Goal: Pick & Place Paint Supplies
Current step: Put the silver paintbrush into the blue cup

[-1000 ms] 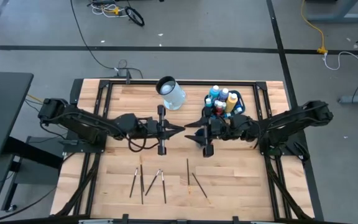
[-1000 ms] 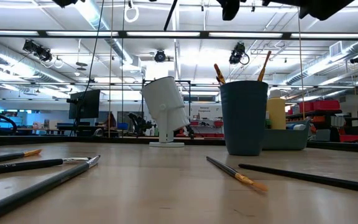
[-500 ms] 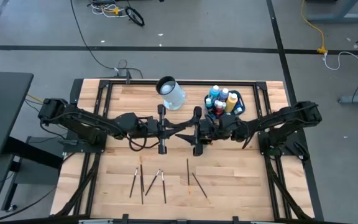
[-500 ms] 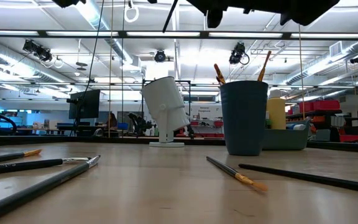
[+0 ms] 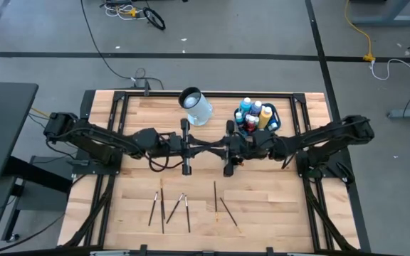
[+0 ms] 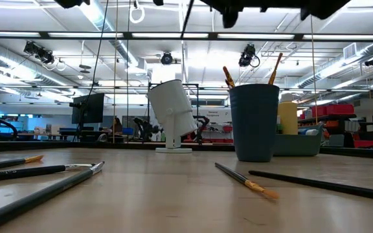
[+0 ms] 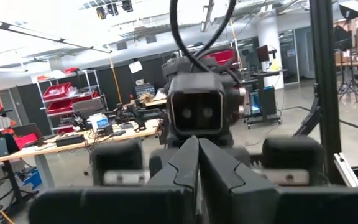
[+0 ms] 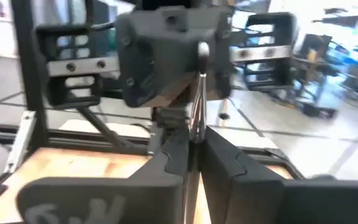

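Observation:
High over the table's middle my left gripper (image 5: 202, 147) and my right gripper (image 5: 216, 148) meet tip to tip, both level and both shut. A thin dark paintbrush (image 8: 197, 87) stands between them; the low view shows it as a slanted rod (image 6: 188, 14) near the picture's top. Several other paintbrushes (image 5: 164, 208) (image 5: 221, 202) lie flat on the near part of the table. White-capped paint bottles (image 5: 256, 112) stand in the teal tub (image 5: 276, 122) at the far right, beside a dark blue cup (image 6: 254, 122) holding brushes. My left gripper is shut, level, pointing toward the table's right. Its own fingers (image 7: 185, 165) hide the place of contact, so which part of the paintbrush it has cannot be told. My right gripper pinches the paintbrush's shaft (image 8: 197, 134) between its two fingers, coming level from the table's right and lying across it. The brush rises above the fingers, clear of the table.
A white jug (image 5: 196, 105) stands tilted at the far middle of the table. Metal frame rails (image 5: 119, 135) run along both sides. Bare wood lies under the grippers, between the jug and the loose brushes.
My right gripper has moved toward the table's left until its fingertips met the left gripper's, and it has shut on the paintbrush. The brush has stayed high above the table, its slant shifting slightly.

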`<state>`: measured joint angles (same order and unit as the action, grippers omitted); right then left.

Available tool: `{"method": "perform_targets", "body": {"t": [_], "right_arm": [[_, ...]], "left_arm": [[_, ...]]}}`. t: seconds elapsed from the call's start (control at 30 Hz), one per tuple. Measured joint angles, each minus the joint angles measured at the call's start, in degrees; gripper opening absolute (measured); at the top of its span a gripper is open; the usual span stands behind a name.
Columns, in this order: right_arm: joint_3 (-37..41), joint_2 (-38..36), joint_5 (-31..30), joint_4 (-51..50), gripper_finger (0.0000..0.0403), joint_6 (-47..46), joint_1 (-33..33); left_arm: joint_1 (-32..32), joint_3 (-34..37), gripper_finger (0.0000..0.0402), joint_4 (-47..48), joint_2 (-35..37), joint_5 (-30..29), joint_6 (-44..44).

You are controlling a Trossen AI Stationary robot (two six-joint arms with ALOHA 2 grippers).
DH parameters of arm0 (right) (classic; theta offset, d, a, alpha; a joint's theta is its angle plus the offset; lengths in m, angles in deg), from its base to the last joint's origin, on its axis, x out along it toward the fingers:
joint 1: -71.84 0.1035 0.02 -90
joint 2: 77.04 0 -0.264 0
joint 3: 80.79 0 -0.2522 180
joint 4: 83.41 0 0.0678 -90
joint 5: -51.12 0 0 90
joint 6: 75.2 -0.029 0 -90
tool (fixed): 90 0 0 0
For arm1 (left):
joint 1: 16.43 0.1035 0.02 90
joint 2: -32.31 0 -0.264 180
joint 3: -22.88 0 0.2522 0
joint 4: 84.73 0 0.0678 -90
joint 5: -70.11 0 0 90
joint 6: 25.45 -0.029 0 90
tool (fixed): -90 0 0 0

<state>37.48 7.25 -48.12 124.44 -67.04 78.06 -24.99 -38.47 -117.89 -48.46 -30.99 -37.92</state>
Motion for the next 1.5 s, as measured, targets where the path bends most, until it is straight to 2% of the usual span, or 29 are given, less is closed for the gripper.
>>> {"method": "perform_targets", "body": {"t": [0.13, 0.27, 0.37, 0.53, 0.6, 0.97, 1.1, 1.5], "right_arm": [[-0.08, -5.54, -4.42, -7.89, 0.0029, 0.23, 1.15], [-0.06, -11.04, -5.61, -19.04, 0.0014, -0.08, 3.03], [-0.08, -14.35, -8.27, -28.16, 0.0019, -4.05, 4.31], [-0.06, -15.14, -15.78, -41.54, 0.0017, -11.07, 6.17], [0.79, -14.0, -17.59, -43.46, 0.0015, -12.86, 6.62], [16.96, -10.24, -18.34, -20.52, 0.0024, -16.45, 6.93], [21.15, -10.21, -18.22, -16.69, 0.0026, -16.71, 6.93], [23.74, -10.21, -18.88, -6.24, 0.0092, -10.82, 6.86]], "left_arm": [[-0.06, 0.0, 0.0033, 0.42, 0.04, 0.23, -0.02], [-0.07, 0.0, 0.0041, 1.38, 0.04, -0.5, -0.2], [-0.04, 0.0, 0.0042, 2.57, 0.04, -1.95, -0.39], [-0.02, 0.0, 0.0039, 4.27, 0.04, -4.41, -0.43], [-0.02, 0.0, 0.0039, 4.62, 0.04, -4.58, -0.44], [-0.02, 0.0, 0.0039, 5.33, 0.04, -4.55, -0.43], [-0.02, 0.0, 0.0039, 5.44, 0.04, -4.55, -0.43], [-0.02, 0.0, 0.0039, 6.8, 0.04, -4.53, -0.32]]}}
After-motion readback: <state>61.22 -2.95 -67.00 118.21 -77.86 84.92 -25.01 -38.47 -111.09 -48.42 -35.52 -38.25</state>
